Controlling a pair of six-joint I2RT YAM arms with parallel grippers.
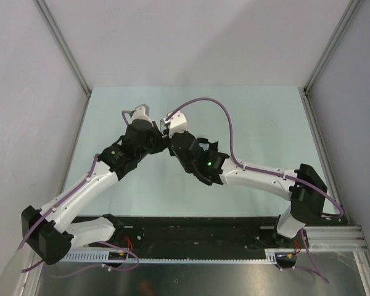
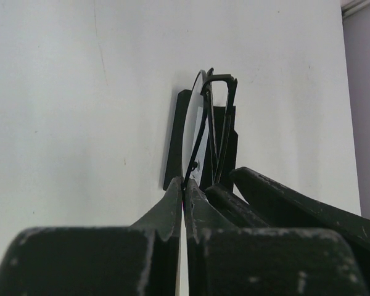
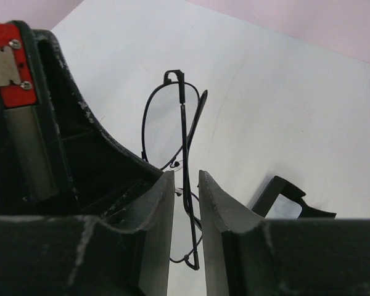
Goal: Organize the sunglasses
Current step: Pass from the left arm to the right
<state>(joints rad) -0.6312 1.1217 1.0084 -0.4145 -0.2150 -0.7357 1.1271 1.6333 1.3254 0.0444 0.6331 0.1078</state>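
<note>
The sunglasses (image 2: 205,117), thin dark wire frames with clear roundish lenses, are held in the air above the table between both grippers. My left gripper (image 2: 184,185) is shut on the frame near the nose bridge. In the right wrist view a slim temple arm of the sunglasses (image 3: 184,123) runs down through the narrow gap of my right gripper (image 3: 186,179), whose jaws stand slightly apart and do not pinch it. In the top view the two grippers meet at mid-table, left (image 1: 154,131) and right (image 1: 170,140), and they hide the glasses.
A black oblong case (image 2: 174,135) lies on the pale table under the glasses. It also shows in the right wrist view (image 3: 277,191), with a pale patch inside. Grey walls close the table (image 1: 259,117) at the left, back and right.
</note>
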